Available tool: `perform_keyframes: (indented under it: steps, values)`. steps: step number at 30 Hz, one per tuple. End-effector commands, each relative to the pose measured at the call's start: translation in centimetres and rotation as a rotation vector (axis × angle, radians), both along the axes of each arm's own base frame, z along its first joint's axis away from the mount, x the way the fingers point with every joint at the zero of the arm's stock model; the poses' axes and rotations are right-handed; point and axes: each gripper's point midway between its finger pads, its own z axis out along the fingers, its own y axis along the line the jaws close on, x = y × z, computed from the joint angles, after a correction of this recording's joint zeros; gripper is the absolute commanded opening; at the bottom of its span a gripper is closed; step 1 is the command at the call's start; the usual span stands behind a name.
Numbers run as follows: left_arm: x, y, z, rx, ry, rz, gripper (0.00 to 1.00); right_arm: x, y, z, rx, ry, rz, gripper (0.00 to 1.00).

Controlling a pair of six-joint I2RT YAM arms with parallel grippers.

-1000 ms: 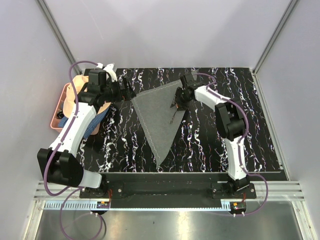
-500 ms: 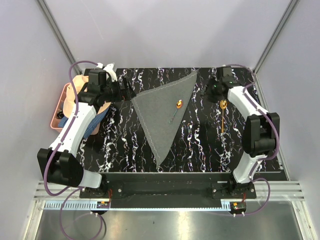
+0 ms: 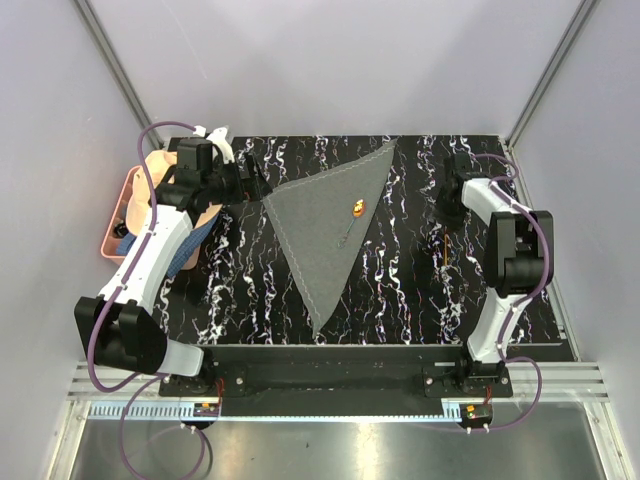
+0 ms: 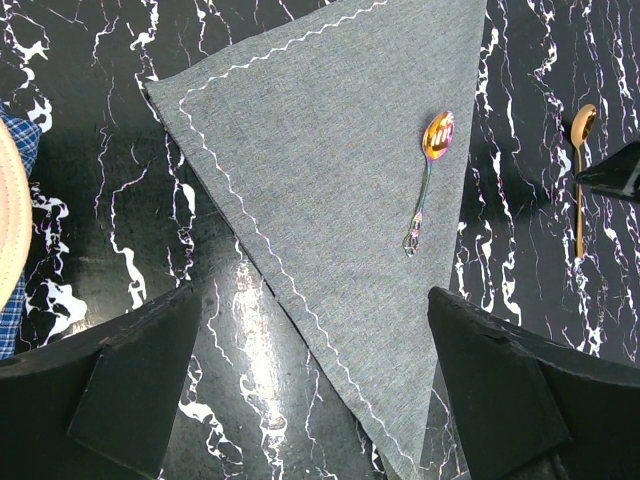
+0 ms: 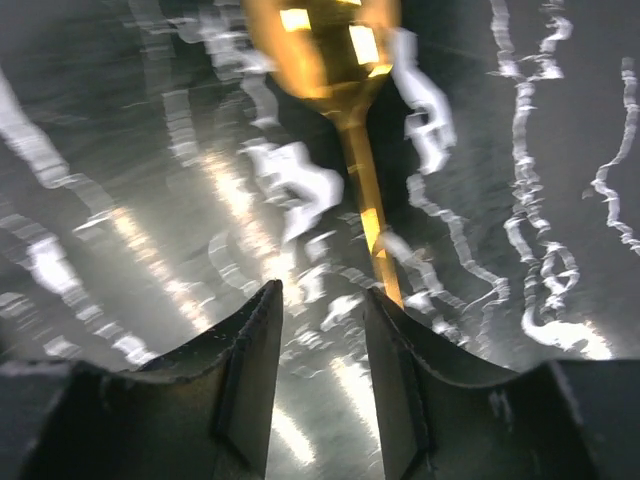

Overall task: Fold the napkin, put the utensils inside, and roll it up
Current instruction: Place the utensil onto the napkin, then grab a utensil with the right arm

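Note:
The grey napkin [image 3: 330, 225] [image 4: 330, 170] lies folded into a triangle in the middle of the black marbled table. On its right part rests a small spoon [image 3: 356, 210] [image 4: 424, 190] with an orange-gold bowl and a thin dark handle. A second, gold spoon [image 3: 446, 248] [image 4: 580, 175] [image 5: 362, 190] lies on the bare table to the right. My right gripper [image 3: 452, 207] [image 5: 322, 295] hangs low over that spoon, jaws partly open with nothing between them; the handle runs under the right finger [image 5: 405, 370]. My left gripper [image 3: 258, 183] [image 4: 312, 295] stands wide open above the napkin's left edge.
A pink basket [image 3: 118, 215] sits at the table's left edge with a peach hat [image 3: 152, 166] [image 4: 8, 220] and a blue checked cloth [image 3: 205, 225] [image 4: 18, 140]. Grey walls close in the back and sides.
My right gripper has left the napkin, where the orange-bowled spoon now lies free, swung right and come over the gold spoon. The left arm has stayed still.

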Motion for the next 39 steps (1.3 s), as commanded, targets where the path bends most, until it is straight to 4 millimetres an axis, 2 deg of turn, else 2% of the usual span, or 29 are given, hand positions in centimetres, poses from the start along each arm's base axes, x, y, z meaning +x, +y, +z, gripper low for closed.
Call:
perform_keyframes:
  steps: [1, 5, 11, 15, 19, 22, 23, 25, 29, 31, 32, 33, 35, 38, 39]
  values:
    - [0.4, -0.2, 1.1, -0.01, -0.051, -0.01, 0.99, 0.1, -2.9, -0.9, -0.094, 0.042, -0.02, 0.46]
    - [0.4, -0.2, 1.0, -0.008, -0.048, -0.011, 0.99, 0.3, -4.6, -1.8, -0.097, 0.057, -0.036, 0.45]
    - [0.5, -0.3, 0.7, -0.013, -0.037, -0.015, 0.99, 1.4, -4.0, -3.1, -0.045, 0.057, 0.039, 0.44]
    - [0.5, -0.3, 0.5, -0.011, -0.033, -0.013, 0.99, 1.8, -3.7, -4.1, -0.027, 0.073, 0.069, 0.39]
    - [0.5, -0.3, 0.5, -0.015, -0.032, -0.016, 0.99, 1.5, -2.9, -4.6, 0.022, 0.084, 0.09, 0.31]
    - [0.4, -0.6, 0.7, -0.028, -0.033, -0.024, 0.99, 1.2, -2.2, -4.9, 0.058, 0.092, 0.111, 0.13]
    - [0.3, -0.7, 0.9, -0.035, -0.034, -0.028, 0.99, 1.2, -1.8, -5.1, 0.079, 0.094, 0.117, 0.0]
    - [0.2, -0.7, 1.0, -0.035, -0.037, -0.03, 0.99, 1.0, -1.3, -5.0, 0.105, 0.091, 0.12, 0.0]
    - [0.1, -0.7, 1.3, -0.035, -0.044, -0.029, 0.99, 0.7, 0.6, -3.3, 0.209, 0.062, 0.056, 0.0]
    - [0.0, -0.8, 1.6, -0.041, -0.05, -0.031, 0.99, 0.6, 1.5, -1.5, 0.231, 0.014, 0.029, 0.0]
    - [0.0, -0.9, 1.6, -0.043, -0.048, -0.033, 0.99, 0.6, 2.4, 0.0, 0.241, -0.022, 0.02, 0.0]
    - [0.0, -0.9, 1.7, -0.046, -0.052, -0.034, 0.99, 0.3, 2.6, 0.2, 0.24, -0.024, 0.009, 0.0]
    - [-0.1, -1.0, 1.8, -0.052, -0.055, -0.039, 0.99, -0.1, 5.1, 1.4, 0.237, -0.044, 0.043, 0.0]
    - [-0.2, -1.2, 1.9, -0.062, -0.054, -0.044, 0.99, -0.1, 7.1, 2.5, 0.258, -0.064, 0.047, 0.0]
    - [-0.2, -1.2, 2.0, -0.064, -0.056, -0.044, 0.99, -0.3, 8.4, 2.6, 0.258, -0.065, 0.069, 0.0]
